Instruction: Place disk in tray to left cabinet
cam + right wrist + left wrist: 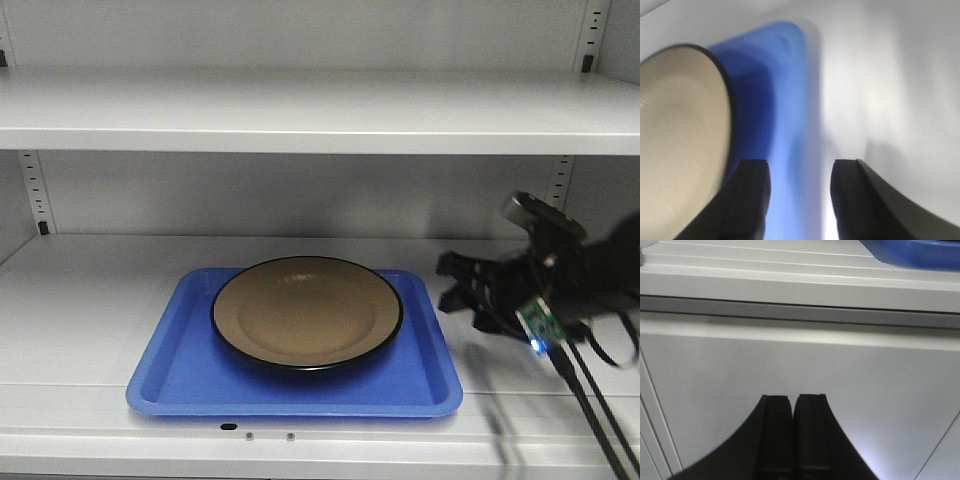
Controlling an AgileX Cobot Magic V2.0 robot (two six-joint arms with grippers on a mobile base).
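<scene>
Disk (307,311) lies flat in the blue tray (175,375) on the cabinet (90,290) shelf; glossy and stiff, it looks slippery and probably chippable, with only the thin black rim standing proud enough to pinch. The tray looks light and rigid, and its low raised rim along the right side seems the natural place to grip. The right gripper (799,192) is spread and empty beside that edge, while the left gripper (792,432) is pressed together below the shelf front.
</scene>
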